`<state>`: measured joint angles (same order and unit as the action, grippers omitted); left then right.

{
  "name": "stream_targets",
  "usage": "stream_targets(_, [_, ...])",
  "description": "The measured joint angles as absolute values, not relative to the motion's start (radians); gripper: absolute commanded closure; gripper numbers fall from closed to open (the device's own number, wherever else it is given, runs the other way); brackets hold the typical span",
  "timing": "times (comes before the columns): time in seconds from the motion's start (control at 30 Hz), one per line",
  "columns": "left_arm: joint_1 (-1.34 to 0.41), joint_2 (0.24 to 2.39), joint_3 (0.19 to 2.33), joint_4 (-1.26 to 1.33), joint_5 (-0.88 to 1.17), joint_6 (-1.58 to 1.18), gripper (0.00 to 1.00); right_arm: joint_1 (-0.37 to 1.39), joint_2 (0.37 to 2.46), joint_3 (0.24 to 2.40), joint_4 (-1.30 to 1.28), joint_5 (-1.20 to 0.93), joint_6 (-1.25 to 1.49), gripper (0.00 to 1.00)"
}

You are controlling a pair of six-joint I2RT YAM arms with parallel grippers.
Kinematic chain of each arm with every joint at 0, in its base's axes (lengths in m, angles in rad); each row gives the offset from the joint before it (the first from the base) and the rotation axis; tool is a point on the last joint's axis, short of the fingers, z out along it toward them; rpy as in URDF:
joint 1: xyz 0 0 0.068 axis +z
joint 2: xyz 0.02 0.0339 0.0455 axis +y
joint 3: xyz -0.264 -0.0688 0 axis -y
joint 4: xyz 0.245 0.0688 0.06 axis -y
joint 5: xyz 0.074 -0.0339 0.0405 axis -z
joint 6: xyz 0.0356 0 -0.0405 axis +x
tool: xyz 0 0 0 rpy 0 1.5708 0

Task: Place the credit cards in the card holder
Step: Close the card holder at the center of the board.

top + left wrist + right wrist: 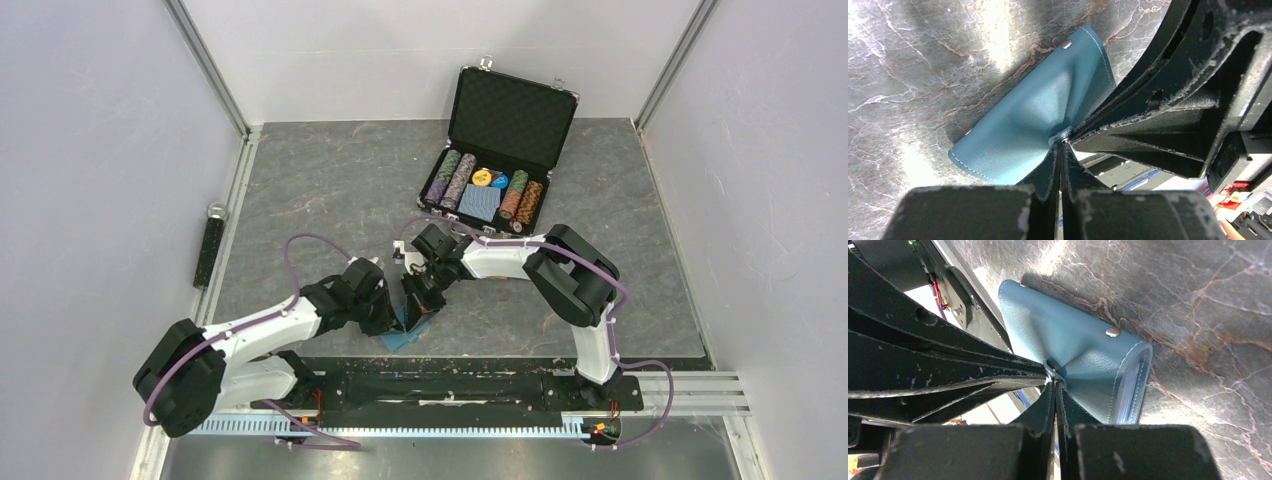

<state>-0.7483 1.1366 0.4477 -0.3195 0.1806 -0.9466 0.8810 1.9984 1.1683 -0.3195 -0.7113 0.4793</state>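
The teal-blue card holder (403, 340) lies folded near the table's front edge. It shows larger in the left wrist view (1033, 115) and the right wrist view (1078, 342). My left gripper (392, 316) and right gripper (424, 298) meet over it from opposite sides. Both are shut, pinching the same small part of the holder. In the left wrist view my left gripper (1063, 144) meets the right one's fingers (1148, 115). The pale blue inside shows at the holder's open end (1130, 382). No credit cards are in view.
An open black metal-edged case (510, 115) stands at the back right, with rows of poker chips (452, 178) and a blue card deck (480, 203). A black cylinder (212, 250) lies by the left rail. The table's front edge is just below the holder.
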Motion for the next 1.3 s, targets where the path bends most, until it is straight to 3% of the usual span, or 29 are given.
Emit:
stream_targets(1.0, [-0.746, 1.293, 0.563, -0.426, 0.182, -0.976, 0.98, 0.881, 2.010, 1.200, -0.387, -0.683, 0.445, 1.00])
stream_targets(1.13, [-0.741, 1.269, 0.556, -0.414, 0.185, -0.975, 0.83, 0.879, 1.994, 1.191, -0.374, -0.675, 0.433, 1.00])
stream_targets(1.3, [-0.740, 1.161, 0.526, -0.387, 0.130, -0.975, 0.68, 0.877, 1.937, 1.165, -0.353, -0.599, 0.410, 0.91])
